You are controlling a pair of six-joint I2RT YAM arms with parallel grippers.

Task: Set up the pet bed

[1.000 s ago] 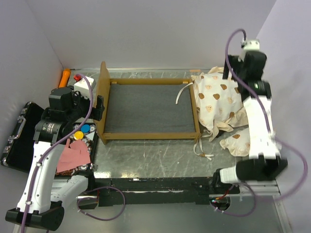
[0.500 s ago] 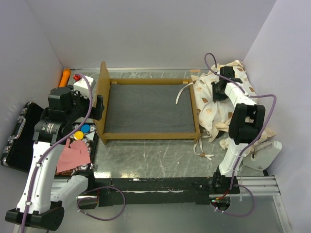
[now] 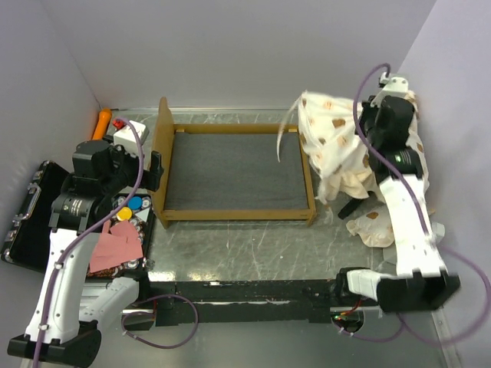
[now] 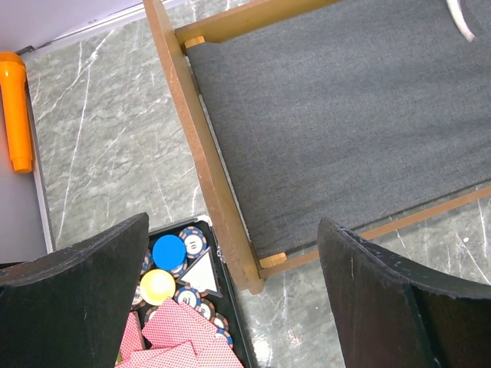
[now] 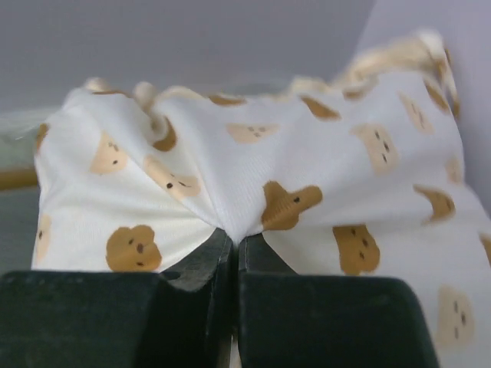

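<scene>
1. Pet bed frame (image 3: pixel 230 215) is lying flat in the middle of the tabletop (image 3: pixel 245 249), its grey base bare and its tall headboard (image 3: pixel 162 153) standing at the left end.
2. Right arm is reaching up from its base at the near right edge, its long white link stretching toward the back wall and its wrist sitting high in the far right corner.
3. Right claw (image 5: pixel 234 245) is pinched fully closed on the mattress (image 3: pixel 334 142). The wrist view shows a fold of bear-print fabric bunching between the two black fingers (image 5: pixel 192 264).
4. That mattress is hanging from the grip in a crumpled drape just beyond the foot end of the frame, with a white tie (image 3: pixel 285 132) dangling over the frame's right corner. Whether its lower edge is touching the tabletop, I cannot tell.
5. Matching pillow (image 3: pixel 372 224) is lying on the tabletop to the right of the frame, partly hidden behind the right arm.
6. Left arm is bending up from the near left corner, its wrist tilted slightly down toward the headboard.
7. Left claw (image 4: pixel 234 230) is spread wide and gripping nothing, hovering above the headboard's near corner.
8. Beneath it a black case (image 3: pixel 31 222) is lying open with poker chips (image 4: pixel 169 251) and red cards (image 3: pixel 115 244), and an orange cylinder (image 4: pixel 15 107) is lying at the back left.
</scene>
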